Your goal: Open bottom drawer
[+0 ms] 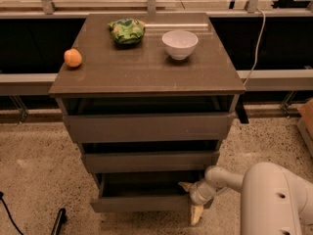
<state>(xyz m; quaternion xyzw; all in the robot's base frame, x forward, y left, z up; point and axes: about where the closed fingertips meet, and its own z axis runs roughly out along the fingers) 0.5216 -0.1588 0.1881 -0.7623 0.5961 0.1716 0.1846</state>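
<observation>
The bottom drawer [139, 203] is the lowest of three grey-brown handleless fronts. It stands pulled out a little, with a dark gap [146, 184] showing above its front. My gripper [191, 199] is at the drawer's right end, one cream fingertip [185, 185] above the front's top edge and the other [196, 214] below it. My white arm [266, 195] reaches in from the lower right.
The cabinet top [146, 67] holds an orange [73, 58] at the left edge, a green bag [126, 30] and a white bowl [180, 44] at the back. The middle drawer [149, 161] and top drawer [146, 126] sit above. A black cable [10, 214] lies on the floor at left.
</observation>
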